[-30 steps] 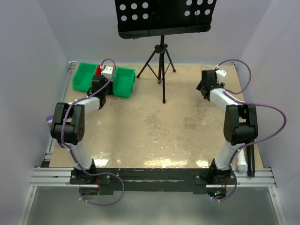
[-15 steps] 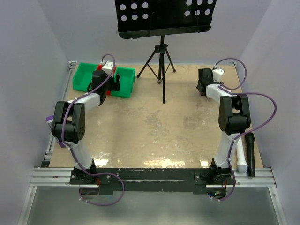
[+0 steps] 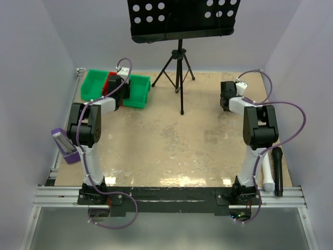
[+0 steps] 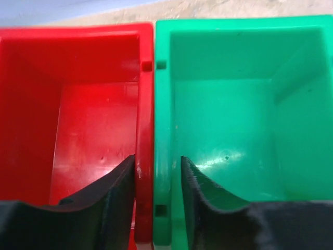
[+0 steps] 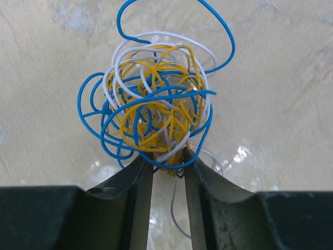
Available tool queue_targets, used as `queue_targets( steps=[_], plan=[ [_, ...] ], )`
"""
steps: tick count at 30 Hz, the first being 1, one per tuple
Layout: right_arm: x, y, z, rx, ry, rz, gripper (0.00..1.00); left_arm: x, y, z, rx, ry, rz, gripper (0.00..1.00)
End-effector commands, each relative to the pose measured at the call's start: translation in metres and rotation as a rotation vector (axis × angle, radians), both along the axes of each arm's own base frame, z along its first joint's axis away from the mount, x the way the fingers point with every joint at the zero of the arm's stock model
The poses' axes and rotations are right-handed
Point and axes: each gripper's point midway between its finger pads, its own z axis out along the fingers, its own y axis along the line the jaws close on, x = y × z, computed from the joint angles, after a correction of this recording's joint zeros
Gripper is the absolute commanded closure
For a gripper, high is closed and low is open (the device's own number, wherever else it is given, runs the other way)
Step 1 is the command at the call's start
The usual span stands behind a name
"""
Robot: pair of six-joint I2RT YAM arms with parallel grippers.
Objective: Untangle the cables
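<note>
The cables [image 5: 156, 114] are a tangled ball of thin blue, white and yellow wire lying on the beige table. My right gripper [image 5: 169, 156] is shut on the near edge of that tangle, with strands pinched between its tips; one white strand trails down between the fingers. In the top view the right gripper [image 3: 225, 101] hides the cables. My left gripper [image 4: 157, 161] straddles the touching walls of a red bin [image 4: 93, 120] and a green bin [image 4: 234, 120], one finger inside each, closed against those walls. It sits at the far left in the top view [image 3: 115, 86].
Both bins look empty inside. A second green bin [image 3: 89, 84] sits left of the red one. A music stand's tripod [image 3: 179, 78] stands at the far middle. A purple object [image 3: 63, 146] lies at the left edge. A black rod [image 3: 278, 172] and a white tube [image 3: 268, 179] lie near right.
My left arm has reached further over the bins, uncovering the purple object. My right arm has folded in, its gripper shifting slightly at the far right.
</note>
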Motion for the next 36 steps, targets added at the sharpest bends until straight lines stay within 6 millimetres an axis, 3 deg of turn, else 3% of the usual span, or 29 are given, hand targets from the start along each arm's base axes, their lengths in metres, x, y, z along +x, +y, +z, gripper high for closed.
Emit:
queue_targets(
  steps=[1,4,6,13,21,25,28,31,33,36],
  plan=[
    [-0.01,0.018,0.024,0.067,-0.075,0.038,0.69,0.007,0.004,0.012,0.013,-0.026,0.028,0.68],
    [-0.025,0.035,0.032,0.079,-0.083,0.066,0.76,0.003,0.004,0.01,0.014,-0.003,0.024,0.86],
    [-0.038,0.054,0.039,0.097,-0.093,0.099,0.76,-0.004,0.003,0.007,0.009,0.02,0.021,0.91],
    [-0.108,0.161,0.036,0.192,-0.072,0.3,0.76,-0.057,0.006,0.002,0.034,0.112,0.004,0.94],
    [-0.202,0.228,0.023,0.336,-0.009,0.478,0.77,-0.129,0.014,0.005,0.091,0.17,-0.022,0.95],
    [-0.256,0.271,0.02,0.382,0.055,0.59,0.76,-0.145,0.003,0.016,0.079,0.166,-0.038,0.96],
    [-0.294,0.299,0.024,0.417,0.1,0.676,0.75,-0.153,-0.016,0.022,0.077,0.158,-0.066,0.96],
    [-0.33,0.32,0.029,0.436,0.147,0.763,0.68,-0.159,-0.035,0.022,0.076,0.161,-0.096,0.96],
    [-0.339,0.323,0.035,0.432,0.162,0.786,0.57,-0.159,-0.045,0.022,0.073,0.161,-0.112,0.96],
    [-0.336,0.323,0.062,0.448,0.12,0.789,0.43,-0.164,-0.057,0.014,0.055,0.182,-0.118,0.96]
  ],
)
